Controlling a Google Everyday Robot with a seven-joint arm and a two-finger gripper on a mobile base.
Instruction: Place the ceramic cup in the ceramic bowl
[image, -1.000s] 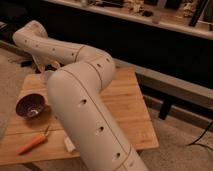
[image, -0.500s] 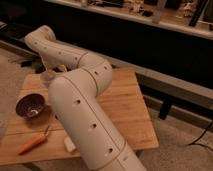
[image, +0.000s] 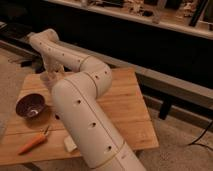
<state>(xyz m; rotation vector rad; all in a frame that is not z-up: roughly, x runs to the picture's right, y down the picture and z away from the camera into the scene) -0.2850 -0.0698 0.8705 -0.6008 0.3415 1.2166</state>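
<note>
A dark maroon ceramic bowl (image: 31, 105) with a glossy lighter centre sits at the left side of the wooden table (image: 125, 107). Behind it, near the table's far left corner, a pale greyish shape that looks like the ceramic cup (image: 48, 80) stands on the wood, largely covered from above. My white arm bends at the elbow (image: 92, 80), reaches left and turns down. The gripper (image: 52, 71) hangs right over the cup, above and behind the bowl. Whether it touches the cup is hidden.
An orange carrot (image: 34, 142) lies near the table's front left edge. A pale block (image: 70, 145) peeks out beside my forearm. A dark counter (image: 150, 35) with a ledge runs behind the table. Carpet lies to the right.
The far end of the arm has swung a little to the right and the gripper has come down over the cup. Bowl and carrot have not moved.
</note>
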